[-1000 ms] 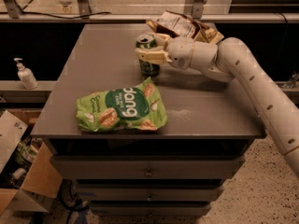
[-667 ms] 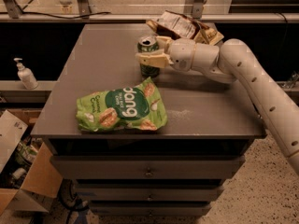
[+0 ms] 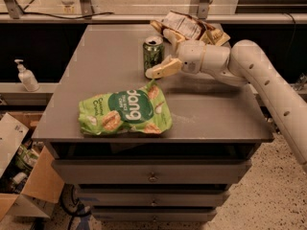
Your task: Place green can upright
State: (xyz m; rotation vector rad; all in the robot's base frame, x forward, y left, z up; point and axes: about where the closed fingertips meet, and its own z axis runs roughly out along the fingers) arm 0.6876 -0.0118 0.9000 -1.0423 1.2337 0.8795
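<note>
The arm [image 3: 261,78] is seen reaching in from 4 o'clock of the picture. It is stretched across the right-hand edge of the grey table [image 3: 96,56], with its pale wrist held low and pointed towards 9 o'clock. The gripper [image 3: 159,52] is held at the back half of the tabletop, just at the green can [image 3: 153,55].

One green can is counted, along with one bright-green snack bag [image 3: 124,111] and one heap of crumpled wrappers [image 3: 192,27] (how many wrappers make it up cannot be told). One pump bottle [image 3: 26,75] is seen off the table at 9 o'clock, and one cardboard box [image 3: 19,176] on the floor at 8 o'clock.

The can is stood upright, silver top up, at about 12 o'clock from the snack bag and very close to it. The fingers [image 3: 163,69] are spread wide, and nothing is clamped between them. One finger is laid low along the can's 4 o'clock side, with its tip near the base. The other is raised behind the can at 1 o'clock. Whether the low finger is touching the can's wall cannot be told.
</note>
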